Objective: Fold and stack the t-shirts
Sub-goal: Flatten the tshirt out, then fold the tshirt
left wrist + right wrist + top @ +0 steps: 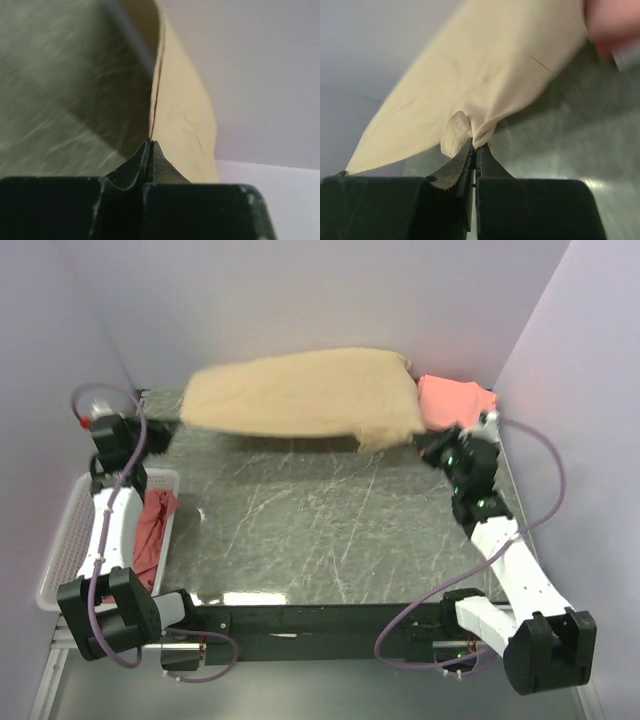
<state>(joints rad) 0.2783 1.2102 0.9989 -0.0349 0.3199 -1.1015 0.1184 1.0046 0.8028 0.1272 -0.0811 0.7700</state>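
A tan t-shirt [300,392] hangs stretched in the air over the far half of the table, held between both grippers. My left gripper [165,433] is shut on its left edge; the left wrist view shows the tan cloth [182,115] running up from the closed tips [151,144]. My right gripper [430,440] is shut on its right corner; the right wrist view shows a bunched hem [456,132] pinched at the tips [475,146]. A coral-red t-shirt [455,400] lies folded at the far right behind the right gripper.
A white slatted basket [60,550] stands at the left table edge with a dark red garment [155,530] lying inside along its right side. The dark marbled table top [330,530] lies under the shirt. Lilac walls close in the back and both sides.
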